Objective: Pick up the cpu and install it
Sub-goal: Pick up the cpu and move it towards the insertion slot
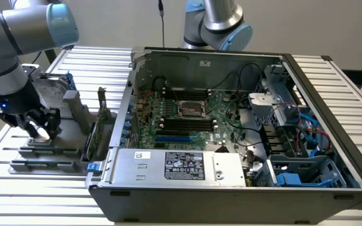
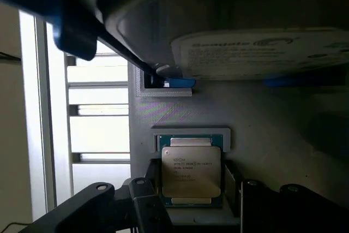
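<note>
The cpu [image 2: 191,174], a small square chip with a shiny metal top and printed text, lies flat in a recess of a grey holder [image 2: 262,135]. My gripper [image 2: 191,192] straddles it, with a dark finger [image 2: 150,189] pressed against each of two opposite sides, so it is shut on the chip. In the exterior view the gripper [image 1: 39,128] hangs straight down over the grey holder [image 1: 49,153] at that view's left, and the cpu [image 1: 41,133] shows as a pale patch between the fingers. The motherboard's empty socket [image 1: 192,109] lies in the open computer case [image 1: 319,108].
A silver hard drive [image 2: 262,53] with blue frame parts sits close beside the cpu on the holder. Upright cards [image 1: 99,122] stand between the holder and the case wall. A second arm [image 1: 216,23] stands behind the case. The slatted metal table [image 1: 43,193] carries everything.
</note>
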`<state>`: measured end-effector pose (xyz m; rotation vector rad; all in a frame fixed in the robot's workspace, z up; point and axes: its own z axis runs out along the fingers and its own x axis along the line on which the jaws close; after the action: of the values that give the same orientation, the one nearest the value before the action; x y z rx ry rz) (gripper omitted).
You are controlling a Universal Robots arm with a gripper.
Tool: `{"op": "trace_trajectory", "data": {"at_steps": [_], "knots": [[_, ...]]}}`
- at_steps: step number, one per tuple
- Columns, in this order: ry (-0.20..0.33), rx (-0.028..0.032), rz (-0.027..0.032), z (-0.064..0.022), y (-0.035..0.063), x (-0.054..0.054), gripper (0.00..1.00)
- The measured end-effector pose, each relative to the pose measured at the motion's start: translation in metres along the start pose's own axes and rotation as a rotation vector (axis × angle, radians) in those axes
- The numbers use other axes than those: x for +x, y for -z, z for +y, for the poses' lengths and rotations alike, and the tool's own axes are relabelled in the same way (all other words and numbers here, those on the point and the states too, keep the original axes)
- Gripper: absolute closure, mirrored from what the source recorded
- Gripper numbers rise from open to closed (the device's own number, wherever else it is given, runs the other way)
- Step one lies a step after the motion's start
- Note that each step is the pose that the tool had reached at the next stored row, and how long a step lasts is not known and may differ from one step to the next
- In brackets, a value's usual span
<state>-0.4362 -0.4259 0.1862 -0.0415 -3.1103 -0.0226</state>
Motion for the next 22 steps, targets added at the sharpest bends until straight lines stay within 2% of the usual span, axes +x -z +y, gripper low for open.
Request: {"op": "trace_trajectory", "data": {"at_steps": [4,8,18,22], "knots": [[0.001,-0.0017,0.0017,0.0000,0.0051,0.000,0.45],[0.002,-0.0041,0.0023,0.0002,0.0168,0.001,0.45],[0.003,-0.0049,0.0025,0.0008,0.0615,0.002,0.45],[0.005,-0.0049,0.0024,0.0011,0.0797,-0.001,0.45]]}}
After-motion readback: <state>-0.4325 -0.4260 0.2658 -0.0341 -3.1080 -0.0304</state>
